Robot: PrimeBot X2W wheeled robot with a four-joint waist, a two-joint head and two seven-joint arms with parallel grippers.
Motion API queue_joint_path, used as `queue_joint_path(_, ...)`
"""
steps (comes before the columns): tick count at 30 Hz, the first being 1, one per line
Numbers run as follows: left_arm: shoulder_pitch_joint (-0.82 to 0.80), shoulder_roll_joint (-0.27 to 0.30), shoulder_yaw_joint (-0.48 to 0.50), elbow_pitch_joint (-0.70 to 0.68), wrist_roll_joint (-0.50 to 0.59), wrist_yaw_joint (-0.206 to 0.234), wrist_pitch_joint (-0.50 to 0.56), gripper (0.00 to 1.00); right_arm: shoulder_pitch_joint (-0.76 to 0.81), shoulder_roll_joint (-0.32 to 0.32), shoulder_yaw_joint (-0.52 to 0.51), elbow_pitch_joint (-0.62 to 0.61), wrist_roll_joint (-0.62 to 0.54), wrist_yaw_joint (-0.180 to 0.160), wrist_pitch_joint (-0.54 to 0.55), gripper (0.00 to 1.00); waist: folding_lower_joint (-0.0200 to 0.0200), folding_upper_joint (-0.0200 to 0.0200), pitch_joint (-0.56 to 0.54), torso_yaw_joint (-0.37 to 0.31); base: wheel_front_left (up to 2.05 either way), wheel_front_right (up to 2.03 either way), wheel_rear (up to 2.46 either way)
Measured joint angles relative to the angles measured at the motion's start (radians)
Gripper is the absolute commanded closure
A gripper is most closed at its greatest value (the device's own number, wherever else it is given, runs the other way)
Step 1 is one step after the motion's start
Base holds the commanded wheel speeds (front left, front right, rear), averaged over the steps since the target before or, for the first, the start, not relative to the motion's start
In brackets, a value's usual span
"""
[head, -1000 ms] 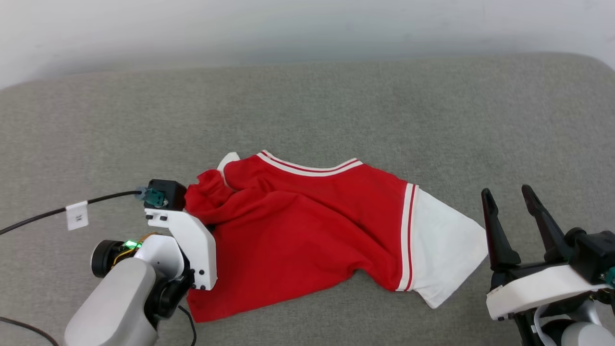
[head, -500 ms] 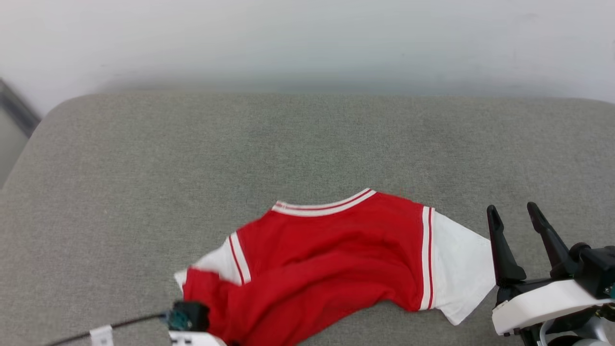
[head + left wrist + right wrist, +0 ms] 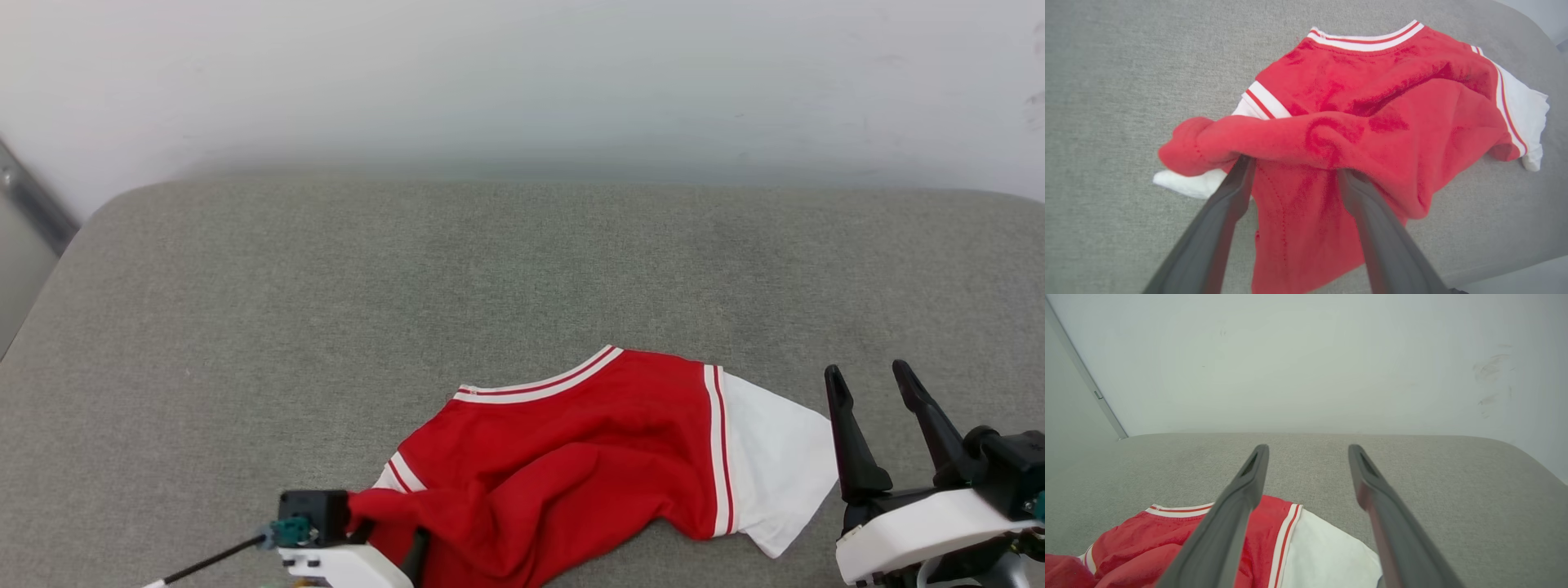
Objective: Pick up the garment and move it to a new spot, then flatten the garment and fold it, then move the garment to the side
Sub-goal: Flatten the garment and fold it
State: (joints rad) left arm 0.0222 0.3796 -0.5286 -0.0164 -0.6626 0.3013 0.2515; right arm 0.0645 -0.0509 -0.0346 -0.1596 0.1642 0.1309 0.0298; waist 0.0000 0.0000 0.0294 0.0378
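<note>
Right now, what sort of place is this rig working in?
Probably an indoor test setup: a grey padded fabric surface with rounded corners, a plain white wall right behind it, and one red jersey lying on it.

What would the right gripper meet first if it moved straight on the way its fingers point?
Probably nothing nearby: the right gripper points beside the garment, over bare grey cushion, towards the pale wall; depth unclear.

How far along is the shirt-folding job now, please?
Done: nothing finished shows; the garment lies crumpled on the cushion. In hand: the left end effector, jaws apart, has a red fold draped over its tips; the right end effector hovers open. Left: flattening, folding, moving aside.
</note>
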Motion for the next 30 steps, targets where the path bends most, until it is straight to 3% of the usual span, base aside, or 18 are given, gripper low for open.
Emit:
queue_joint_path(10, -0.129, 0.112, 0.068, -0.059, 0.043, -0.002, 0.021, 0.0, 0.004, 0.0, -0.007, -0.026, 0.004, 0.0, 0.007, 0.0, 0.0, 0.0, 0.025, -0.003, 0.0, 0.0, 0.0)
queue_joint_path(16, -0.266, 0.183, 0.021, 0.008, 0.034, -0.1, 0.194, 0.0, -0.026, 0.0, 0.002, -0.029, 0.01, 0.0, 0.0, 0.0, 0.0, 0.0, 0.079, -0.013, 0.0, 0.0, 0.0)
queue_joint_path(21, -0.342, 0.189, -0.038, 0.114, -0.01, -0.179, 0.358, 0.0, -0.056, 0.0, 0.018, -0.009, 0.014, 0.0, -0.013, 0.0, 0.0001, 0.0, 0.12, -0.038, 0.0, 0.0, 0.0)
queue_joint_path(29, -0.387, 0.174, -0.073, 0.256, -0.077, -0.213, 0.526, 0.0, -0.069, 0.0, 0.019, 0.03, 0.03, 0.0, -0.039, 0.0, 0.0, 0.0, 0.156, -0.09, 0.0, 0.0, 0.0)
queue_joint_path(30, -0.392, 0.171, -0.069, 0.265, -0.092, -0.213, 0.531, 0.46, -0.071, 0.0, 0.018, 0.032, 0.03, 0.0, -0.04, 0.0, 0.0, 0.0, 0.158, -0.094, 0.0, 0.0, 0.0)
